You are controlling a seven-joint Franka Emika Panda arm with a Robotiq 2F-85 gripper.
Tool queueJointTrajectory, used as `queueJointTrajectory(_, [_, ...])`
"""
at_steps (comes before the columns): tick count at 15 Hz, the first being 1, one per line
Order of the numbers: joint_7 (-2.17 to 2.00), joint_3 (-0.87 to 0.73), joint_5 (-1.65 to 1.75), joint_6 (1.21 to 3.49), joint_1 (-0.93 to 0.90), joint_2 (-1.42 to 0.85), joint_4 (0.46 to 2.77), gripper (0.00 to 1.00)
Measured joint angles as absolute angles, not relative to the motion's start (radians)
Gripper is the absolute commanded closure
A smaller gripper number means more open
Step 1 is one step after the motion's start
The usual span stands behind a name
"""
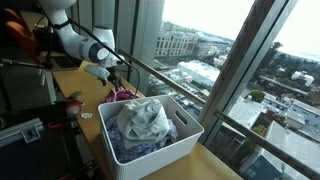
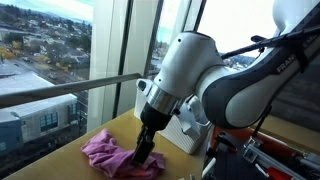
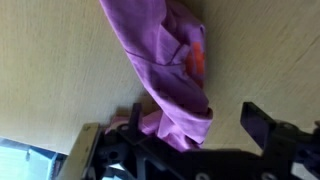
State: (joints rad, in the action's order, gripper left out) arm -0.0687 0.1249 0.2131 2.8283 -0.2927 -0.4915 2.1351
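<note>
**Item 1. hand** (image 3: 192, 112): Fingers stand wide apart and clamp nothing. In the wrist view they straddle the near end of the cloth, one dark finger on each side. In an exterior view the hand (image 2: 145, 150) points straight down with its tips at the fabric; actual contact cannot be settled.

**Item 2. purple cloth** (image 3: 165, 70): Crumpled and lying loose on the desk directly under the hand. An orange patch (image 3: 197, 60) shows among the folds. In an exterior view the purple cloth (image 2: 112, 156) spreads out to one side of the hand.

**Item 3. desk** (image 3: 60, 70): Pale wood, bearing the cloth and the basket.

**Item 4. white basket** (image 1: 160, 155): Stands just beside the cloth on the same desk, apart from the hand.

**Item 5. pale laundry** (image 1: 140, 120): Heaped inside the basket, white and lilac pieces.

**Item 6. railing** (image 1: 175, 82): Runs along the window behind the desk.

**Item 7. city buildings** (image 1: 185, 45): Far beyond the glass.

**Status, as judged:** The hand is placed over the cloth. No grip is made and no lift is begun. The cloth lies outside the basket, so closing on it and carrying it remain.
</note>
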Motion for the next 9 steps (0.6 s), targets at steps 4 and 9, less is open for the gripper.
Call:
queueJointTrajectory(4, [-0.037,0.119,0.213,2.827,-0.303,-0.65,1.992,0.25])
queueJointTrajectory(9, [0.015,0.096,0.213,2.824,-0.284,-0.783,1.881,0.58])
